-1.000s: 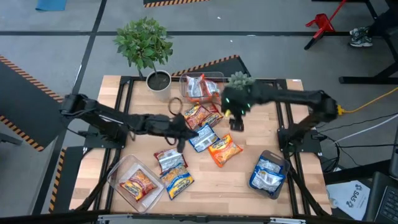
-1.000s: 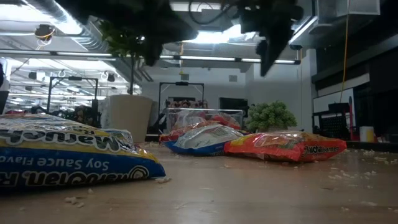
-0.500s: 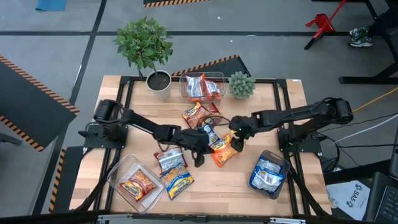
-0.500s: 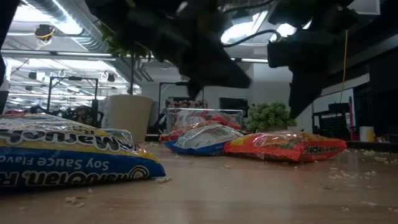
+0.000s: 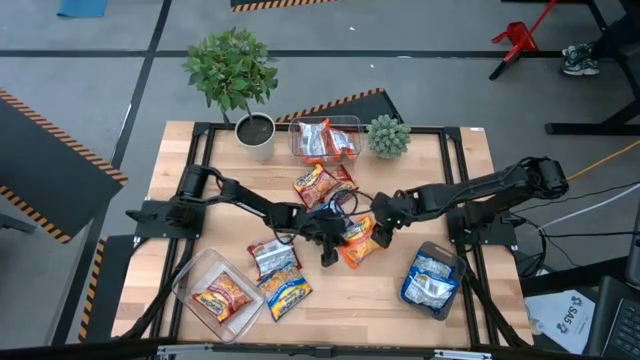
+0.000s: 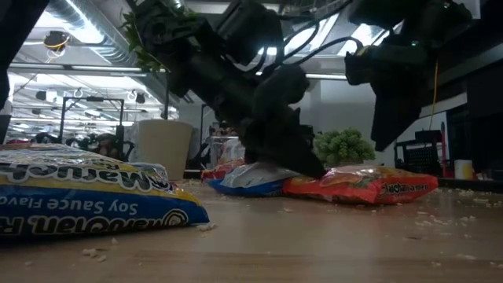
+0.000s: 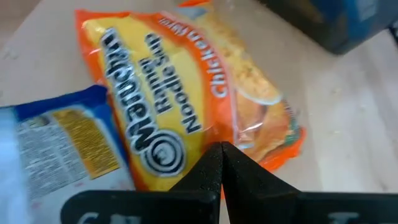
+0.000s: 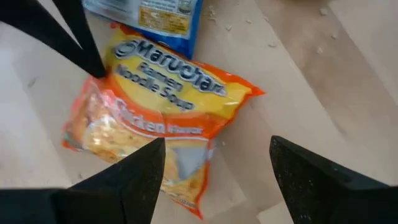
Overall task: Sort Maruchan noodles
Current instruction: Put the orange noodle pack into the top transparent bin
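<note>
— How are the two end effectors placed at the centre of the desk?

— The left end effector is seen low over the middle of the desk, its fingers pressed together to a single point, as shown in the left wrist view. Its tip is set at the edge of the orange chicken packet, away from the blue-and-white packet. The right end effector is held above the same orange packet from the other side, with its fingers spread wide apart and nothing between them.

— And where are the Maruchan noodles?

— The orange packet is laid flat on the bare wood, label up, with the blue-and-white packet touching its far end. A red packet is seen just beyond them, toward the back. Further packets are held in a clear tub at the back edge, between a potted plant and a small green plant. Two more packets are left near the front, beside a clear tub on the left that holds a red one. Blue-and-white packets are gathered in a third tub at the front right. In the low view, a blue packet is shown close by, and crumbs are scattered across the wood.
</note>
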`<state>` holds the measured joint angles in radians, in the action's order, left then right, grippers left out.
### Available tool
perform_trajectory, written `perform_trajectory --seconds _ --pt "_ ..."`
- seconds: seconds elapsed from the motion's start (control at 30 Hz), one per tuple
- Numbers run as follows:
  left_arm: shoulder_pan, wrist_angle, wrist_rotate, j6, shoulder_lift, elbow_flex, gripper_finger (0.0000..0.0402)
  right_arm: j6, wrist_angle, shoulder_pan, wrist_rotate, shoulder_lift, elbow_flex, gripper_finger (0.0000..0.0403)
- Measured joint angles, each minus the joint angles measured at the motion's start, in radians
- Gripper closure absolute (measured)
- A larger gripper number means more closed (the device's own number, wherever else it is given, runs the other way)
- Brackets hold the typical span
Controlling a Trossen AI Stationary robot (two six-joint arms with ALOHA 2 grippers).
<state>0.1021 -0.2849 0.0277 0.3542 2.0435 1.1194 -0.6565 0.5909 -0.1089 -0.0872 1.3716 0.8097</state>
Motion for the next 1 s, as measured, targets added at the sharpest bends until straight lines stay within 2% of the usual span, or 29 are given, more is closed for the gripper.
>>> perform_trajectory --seconds 0.17,0.33,0.63,0.87,1.0 --pt "-0.005 0.021 -0.018 -0.02 0.0 0.0 0.0401 -0.068 -0.044 0.005 -0.045 0.0 -0.039 0.013" --pt "-0.005 0.042 -0.019 -0.021 0.006 0.0 0.0401 -0.125 -0.197 0.005 -0.034 0.0 -0.119 0.013" --pt "-0.005 0.038 -0.007 -0.015 0.056 0.005 0.0401 -0.159 -0.363 0.004 -0.033 0.001 -0.205 0.013" --pt "-0.01 0.044 0.002 -0.01 0.057 0.005 0.0401 -0.186 -0.377 0.004 -0.026 0.001 -0.254 0.013" --pt "-0.01 0.045 0.004 -0.01 0.058 0.004 0.0401 -0.209 -0.485 0.004 -0.002 0.001 -0.31 0.013"
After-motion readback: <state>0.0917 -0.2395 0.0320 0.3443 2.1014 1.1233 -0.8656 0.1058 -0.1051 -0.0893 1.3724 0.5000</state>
